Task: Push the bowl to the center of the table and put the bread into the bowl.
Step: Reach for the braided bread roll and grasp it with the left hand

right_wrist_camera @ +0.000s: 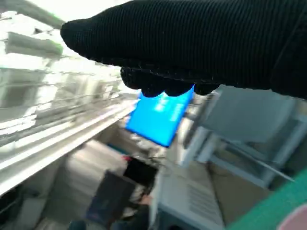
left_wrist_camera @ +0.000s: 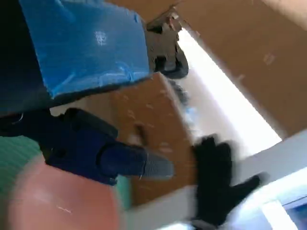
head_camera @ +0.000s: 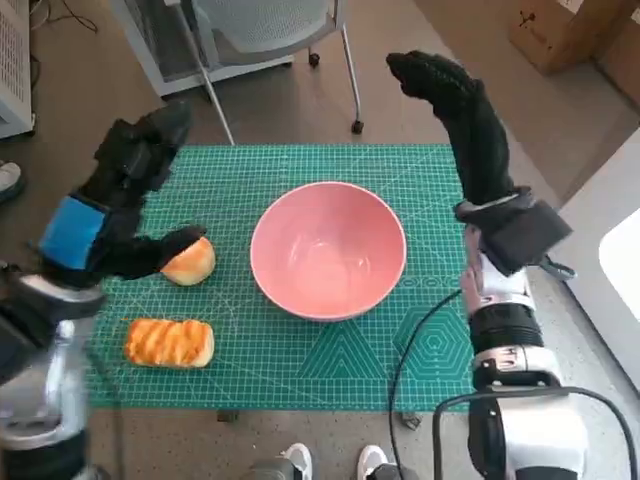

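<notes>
on mat [head_camera: 330, 350], bowl [head_camera: 328, 250] holds nothing

left arm: raised from the lower left, forearm angled inward | left hand [head_camera: 120, 200]: lifted, fingers apart, holding nothing | right arm: upright on the right | right hand [head_camera: 455, 110]: held high, fingers extended forward, holding nothing
</notes>
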Robot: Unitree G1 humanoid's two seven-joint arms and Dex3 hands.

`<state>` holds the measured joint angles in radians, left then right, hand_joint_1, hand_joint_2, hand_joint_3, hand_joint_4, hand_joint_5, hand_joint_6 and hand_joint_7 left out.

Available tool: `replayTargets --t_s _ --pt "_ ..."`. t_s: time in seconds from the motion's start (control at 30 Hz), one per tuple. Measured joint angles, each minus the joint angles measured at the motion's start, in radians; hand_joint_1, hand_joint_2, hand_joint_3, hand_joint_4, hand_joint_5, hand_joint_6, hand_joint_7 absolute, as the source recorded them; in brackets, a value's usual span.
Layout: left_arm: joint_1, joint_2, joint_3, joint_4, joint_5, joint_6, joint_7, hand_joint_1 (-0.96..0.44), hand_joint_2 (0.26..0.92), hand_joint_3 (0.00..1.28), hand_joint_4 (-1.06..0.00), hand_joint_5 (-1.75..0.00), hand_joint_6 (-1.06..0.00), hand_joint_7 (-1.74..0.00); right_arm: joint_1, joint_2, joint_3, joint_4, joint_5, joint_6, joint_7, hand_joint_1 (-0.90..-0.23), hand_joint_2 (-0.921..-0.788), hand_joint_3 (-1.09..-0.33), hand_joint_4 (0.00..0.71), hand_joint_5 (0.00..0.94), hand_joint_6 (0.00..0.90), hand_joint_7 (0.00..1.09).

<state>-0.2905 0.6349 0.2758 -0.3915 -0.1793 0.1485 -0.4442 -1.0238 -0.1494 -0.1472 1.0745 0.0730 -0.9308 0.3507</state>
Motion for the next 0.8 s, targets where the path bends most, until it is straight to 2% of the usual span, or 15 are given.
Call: replayTargets --t_s 0.13,0.23,0.53,0.8 --pt "0.049 0.15 0.046 -0.114 0.096 0.062 -0.056 -0.35 0.719 0.03 -0.11 0.0 -0.01 -0.46 0.011 -0.006 0.002 -0.02 0.005 -0.002 0.018 -0.656 -0.921 -0.635 0.171 0.012 0.381 0.04" --pt "0.093 0.217 0.086 -0.181 0.133 0.078 -0.089 -0.32 0.702 0.02 -0.11 -0.01 -0.03 -0.48 0.023 -0.007 0.001 -0.025 0.013 0.0 0.027 -0.662 -0.921 -0.635 0.172 0.011 0.382 0.04" --pt "0.213 0.257 0.147 -0.286 0.141 0.097 -0.173 -0.23 0.674 0.01 -0.15 -0.02 -0.08 -0.52 0.027 -0.002 0.007 -0.026 0.016 0.011 0.032 -0.666 -0.921 -0.636 0.173 0.008 0.381 0.04" --pt "0.32 0.284 0.168 -0.361 0.169 0.134 -0.245 -0.13 0.667 0.0 -0.18 -0.01 -0.18 -0.39 0.027 0.002 0.011 -0.022 0.016 0.021 0.03 -0.658 -0.921 -0.641 0.179 0.008 0.378 0.03"
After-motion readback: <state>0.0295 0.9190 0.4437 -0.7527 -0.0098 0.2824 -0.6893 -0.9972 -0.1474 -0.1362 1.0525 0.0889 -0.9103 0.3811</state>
